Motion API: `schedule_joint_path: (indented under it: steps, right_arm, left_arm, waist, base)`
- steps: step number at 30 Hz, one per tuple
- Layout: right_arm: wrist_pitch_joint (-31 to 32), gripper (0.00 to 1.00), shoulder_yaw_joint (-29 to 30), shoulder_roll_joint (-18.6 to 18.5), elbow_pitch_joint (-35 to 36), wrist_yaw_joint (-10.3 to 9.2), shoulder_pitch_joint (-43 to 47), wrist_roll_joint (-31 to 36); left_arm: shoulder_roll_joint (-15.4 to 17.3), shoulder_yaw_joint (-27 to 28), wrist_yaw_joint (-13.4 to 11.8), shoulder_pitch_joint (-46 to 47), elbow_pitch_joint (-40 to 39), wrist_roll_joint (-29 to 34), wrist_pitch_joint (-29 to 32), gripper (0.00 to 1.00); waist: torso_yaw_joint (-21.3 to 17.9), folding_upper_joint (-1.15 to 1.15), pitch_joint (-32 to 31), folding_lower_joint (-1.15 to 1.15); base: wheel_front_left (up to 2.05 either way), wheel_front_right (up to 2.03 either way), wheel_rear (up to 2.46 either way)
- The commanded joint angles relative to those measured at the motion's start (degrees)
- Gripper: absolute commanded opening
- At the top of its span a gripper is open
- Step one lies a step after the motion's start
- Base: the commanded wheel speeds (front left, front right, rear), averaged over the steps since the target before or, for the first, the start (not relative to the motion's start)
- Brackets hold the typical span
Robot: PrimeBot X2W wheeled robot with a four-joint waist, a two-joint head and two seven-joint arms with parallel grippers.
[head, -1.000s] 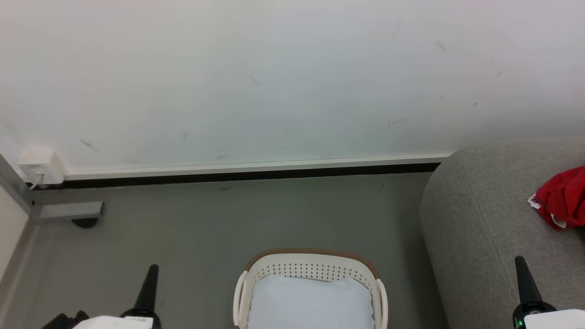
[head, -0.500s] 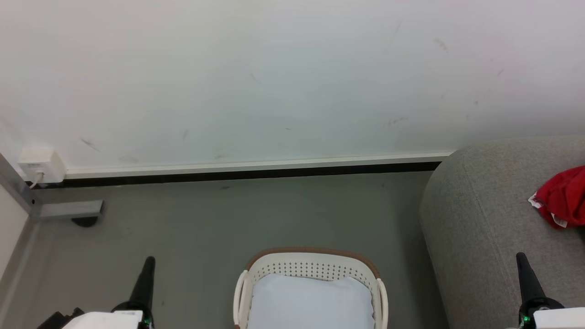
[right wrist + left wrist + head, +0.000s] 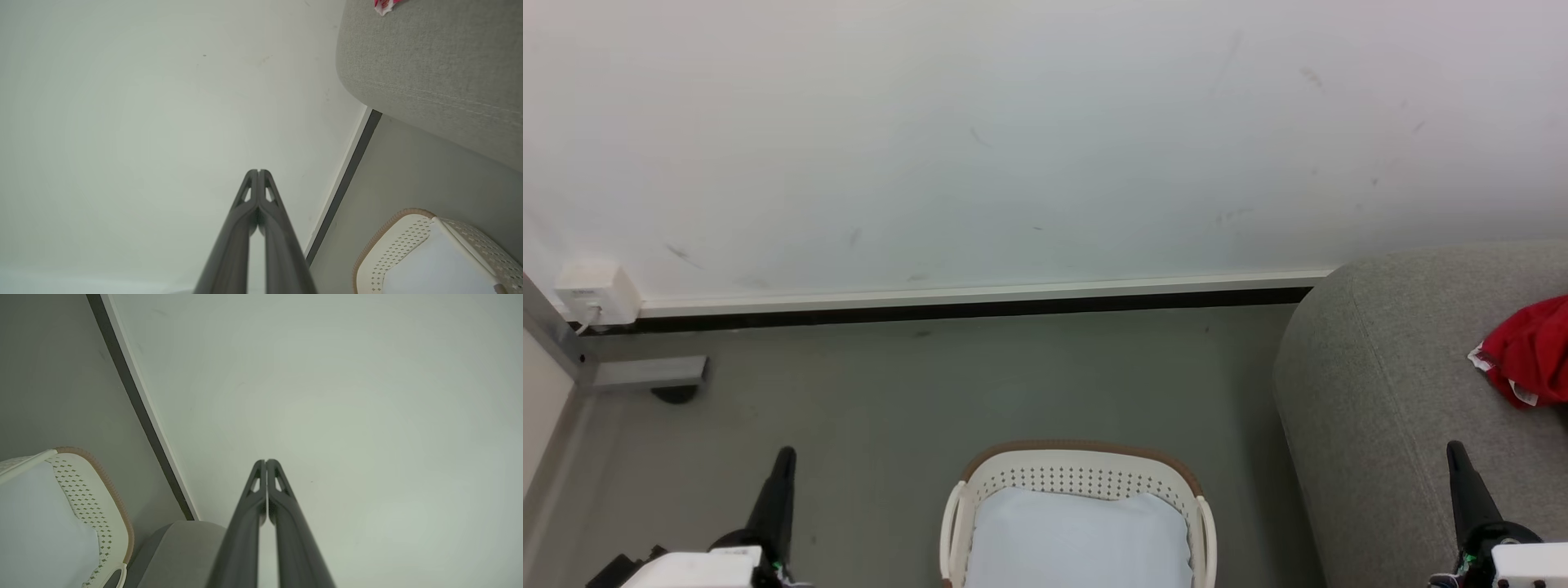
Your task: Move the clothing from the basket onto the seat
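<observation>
Red clothing (image 3: 1531, 359) with a white tag lies on the grey seat (image 3: 1388, 408) at the right; a scrap of the clothing (image 3: 384, 5) shows at the top of the right wrist view. The white basket (image 3: 1078, 478) with a brown rim stands on the floor at bottom centre, holding a flat pale bluish-white pad (image 3: 1078, 539). My left gripper (image 3: 784, 456) is shut and empty, left of the basket. My right gripper (image 3: 1455, 451) is shut and empty, over the seat's front. Both wrist views show the fingers pressed together, left gripper (image 3: 265, 462), right gripper (image 3: 258, 171), pointing at the wall.
A white wall (image 3: 1013, 147) with a pale baseboard (image 3: 980, 296) runs behind the grey floor (image 3: 980, 392). A white socket box (image 3: 595, 292) and a metal frame foot (image 3: 645, 374) sit at the far left.
Both grippers' fingertips have risen slightly in the head view. The basket, seat and clothing have shifted up a little with the camera.
</observation>
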State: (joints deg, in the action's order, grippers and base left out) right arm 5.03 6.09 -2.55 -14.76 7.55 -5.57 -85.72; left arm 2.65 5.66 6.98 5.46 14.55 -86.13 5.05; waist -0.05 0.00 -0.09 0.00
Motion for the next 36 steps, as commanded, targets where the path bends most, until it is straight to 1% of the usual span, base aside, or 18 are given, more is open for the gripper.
schedule_joint_path:
  steps: [1,14,36]
  right_arm:
    - [0.5,0.00,0.3,-0.5,0.5,-0.10,-0.7,-1.5]
    - [1.7,0.00,0.6,-0.5,0.8,-0.12,-1.2,-6.9]
    - [1.7,0.00,0.6,-0.5,0.8,-0.12,-1.1,-6.7]
  left_arm:
    - [0.4,0.5,0.3,0.7,-0.3,-1.4,0.4,0.00]
    - [0.4,1.1,0.7,1.2,-0.5,-6.7,1.7,0.00]
    - [0.4,1.1,0.7,1.2,-0.5,-6.6,1.7,0.00]
  waist:
    - [0.0,0.00,0.0,0.00]
    - [0.0,0.00,0.2,0.00]
    - [0.0,0.00,0.2,0.00]
  base:
    - [0.00,0.00,0.00]
    - [0.00,0.00,0.00]
    - [0.00,0.00,0.00]
